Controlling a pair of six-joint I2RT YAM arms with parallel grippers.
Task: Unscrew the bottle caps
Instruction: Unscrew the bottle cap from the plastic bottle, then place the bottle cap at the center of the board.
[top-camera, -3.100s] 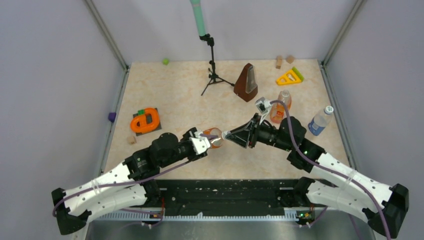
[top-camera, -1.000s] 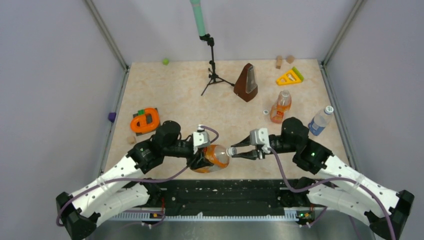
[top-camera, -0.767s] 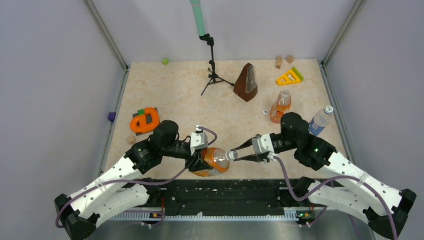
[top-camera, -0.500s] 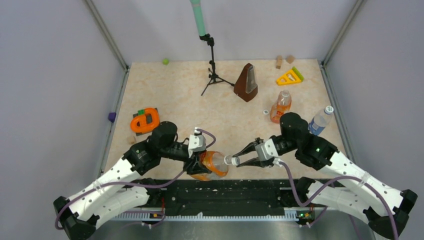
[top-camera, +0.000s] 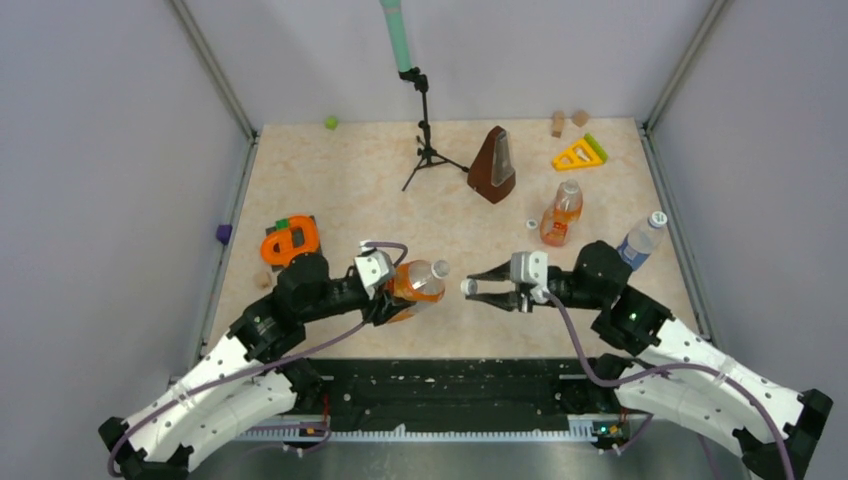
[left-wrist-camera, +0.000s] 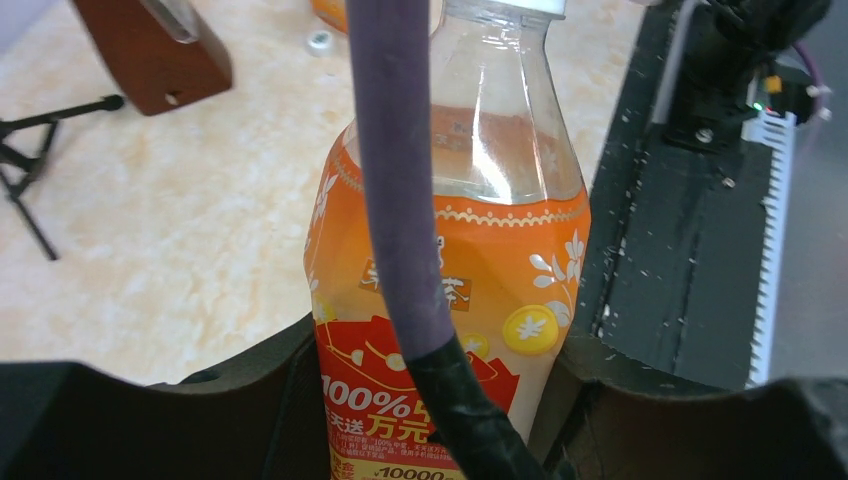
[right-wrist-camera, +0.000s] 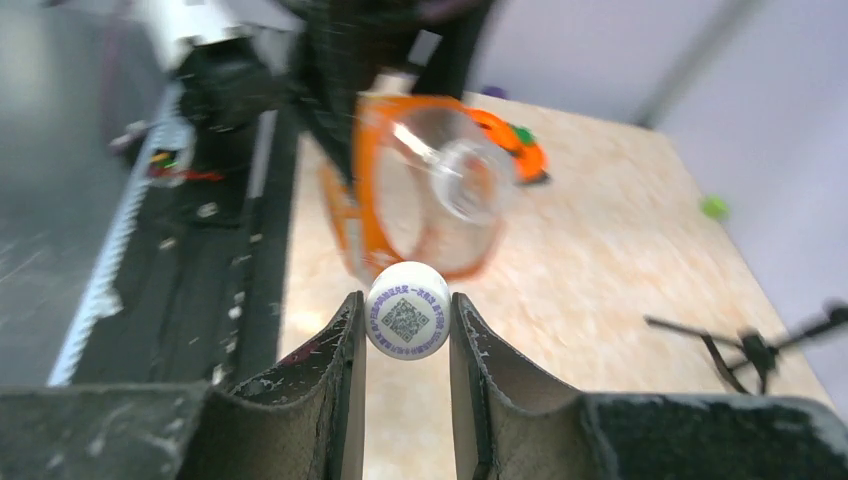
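The left end effector (top-camera: 397, 293) is closed around the fat middle of the squat clear plastic bottle with an orange label (top-camera: 420, 280). It looks lifted off the pale speckled surface (top-camera: 340, 180) and tipped over, with its neck pointing at the other arm. I think it is held this way so that it cannot spin and its top is easy to reach.

The right end effector (top-camera: 478, 290) is closed on a small round white plastic cap (right-wrist-camera: 407, 310). The cap is pinched between the two dark fingers (right-wrist-camera: 330, 370), and it has a little square code on its face. It is near the bottle's mouth, with a gap between them. In the right wrist view the mouth looks open, so I think this cap is off.

Farther back, the slim clear plastic bottle with orange drink (top-camera: 562, 212) stands on the surface, and it looks like it has no cap. Another small white cap (top-camera: 531, 224) lies just beside it, so that one looks done too. The clear plastic bottle with the blue label (top-camera: 638, 240) stands near the right wall with its own white cap (top-camera: 657, 218) on top. That one is left to do.

Next, I think the pinched cap needs to be put down and the squat bottle stood up straight. Its mouth is open, and it looks empty.
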